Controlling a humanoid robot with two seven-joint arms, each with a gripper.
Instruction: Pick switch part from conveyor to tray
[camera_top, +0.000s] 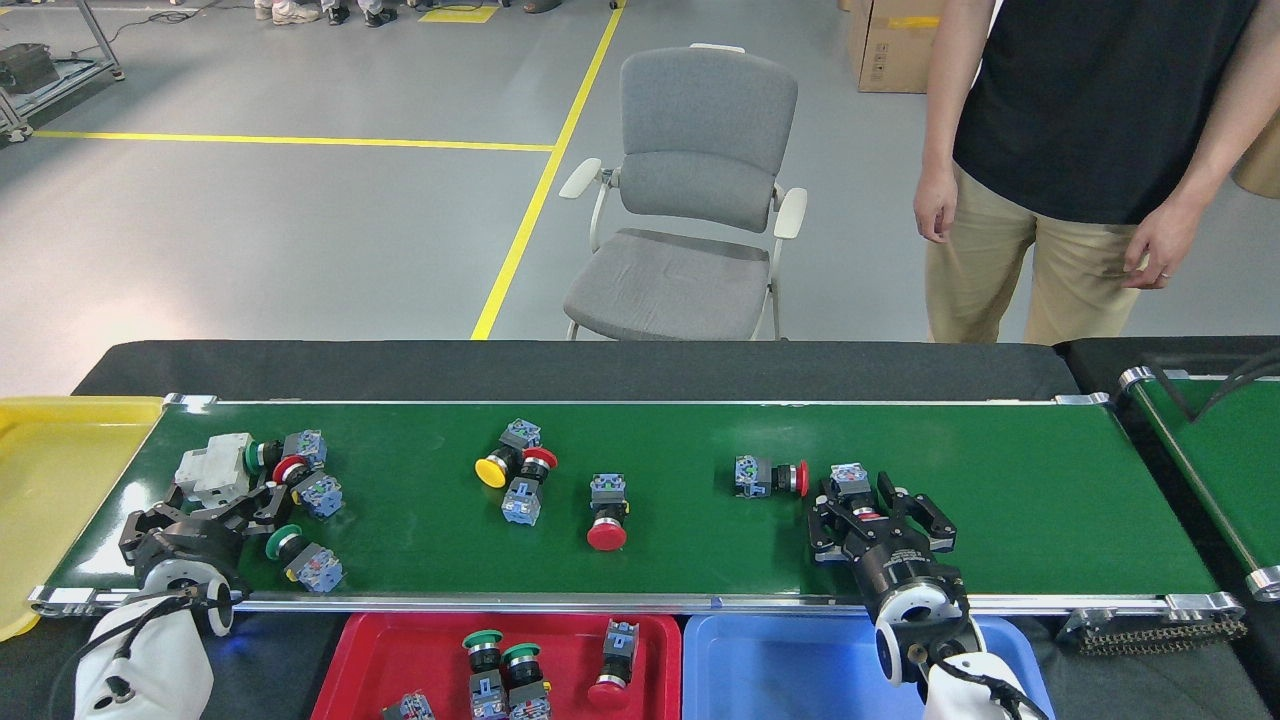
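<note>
Green conveyor (700, 560) strewn with switches, right tool (878, 508) spread around one (apparently), left tool (205, 517) spread near white block (212, 468).

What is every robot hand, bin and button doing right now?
Right gripper: open, fingers around a red button switch.
Left gripper: open, over the belt.
Red bin: holds switches.
Blue bin: looks empty.
Yellow tray: looks empty.
Yellow button switch: lying sideways.
</note>
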